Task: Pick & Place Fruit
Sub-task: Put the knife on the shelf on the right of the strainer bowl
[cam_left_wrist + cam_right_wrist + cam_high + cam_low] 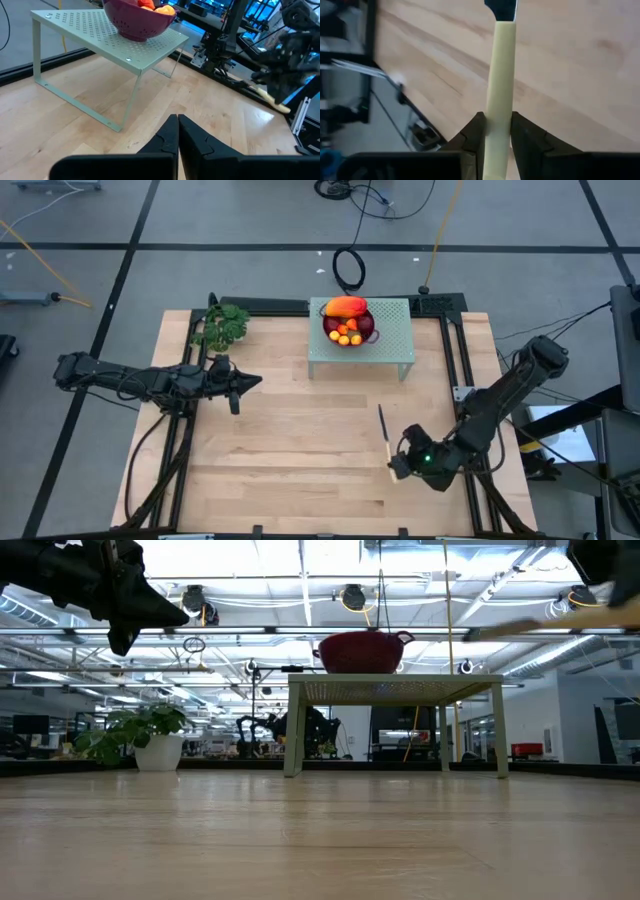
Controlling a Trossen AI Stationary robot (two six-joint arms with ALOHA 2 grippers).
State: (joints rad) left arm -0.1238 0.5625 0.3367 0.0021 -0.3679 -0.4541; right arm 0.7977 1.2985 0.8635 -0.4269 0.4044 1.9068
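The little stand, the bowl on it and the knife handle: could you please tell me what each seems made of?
Stand: likely painted sheet metal, pale green, perforated top, flat strip legs.
Bowl: probably plastic, matte magenta with strainer holes.
Knife handle, gripped in the right tool: smooth pale yellow, perhaps plastic or wood.

A dark red bowl [362, 651] is sitting on top of the pale green perforated stand [395, 690]. A potted plant [140, 737] is standing well left of the stand, and a dark gripper [135, 600] is hanging above that plant.

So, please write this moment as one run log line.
left gripper: shut, empty | right gripper: holds knife | fruit: in bowl on rack
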